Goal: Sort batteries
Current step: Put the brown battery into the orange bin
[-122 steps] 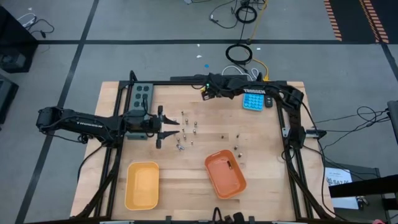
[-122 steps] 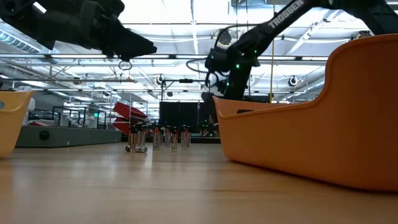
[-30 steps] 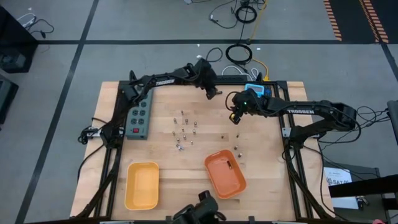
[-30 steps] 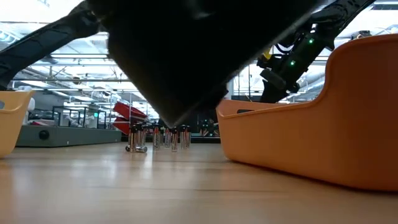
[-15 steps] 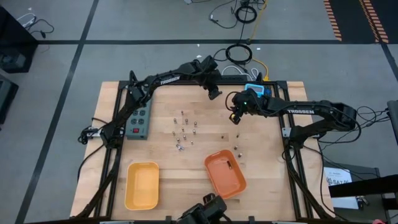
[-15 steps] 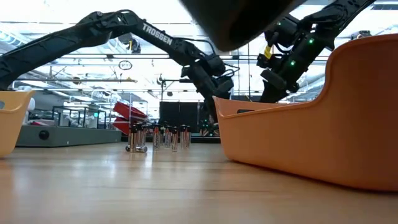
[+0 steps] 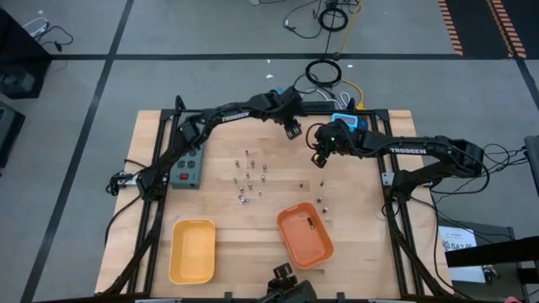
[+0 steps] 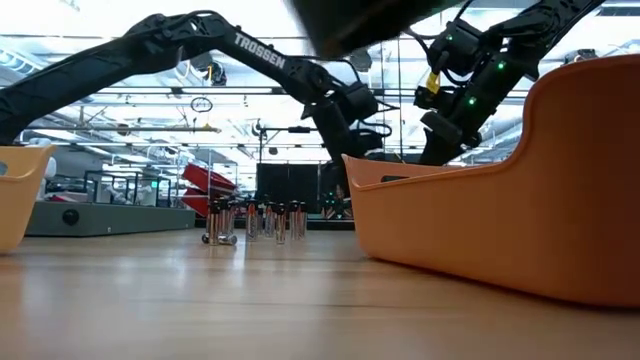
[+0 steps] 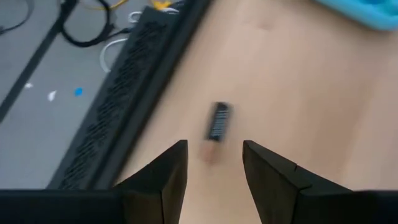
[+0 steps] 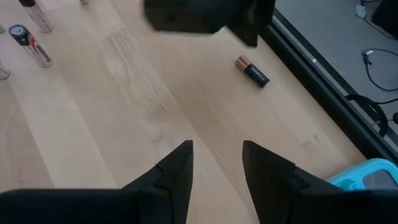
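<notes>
Jaws on both arms stand parted and hold nothing. Our left gripper [image 9: 213, 163] hovers over a stray battery [image 9: 218, 121] lying flat near the bench's [image 7: 370, 252] 12 o'clock edge. Our right gripper [image 7: 319, 159] waits just beside it, toward 3 o'clock. Most batteries [image 7: 248, 178] stand clustered mid-bench, with a few more toward 4 o'clock near the orange tray [image 7: 305, 236]. The yellow tray [image 7: 192, 250] sits at 7 o'clock. We judge this the reach for that stray cell; next, we lower the left jaws astride it and close.
</notes>
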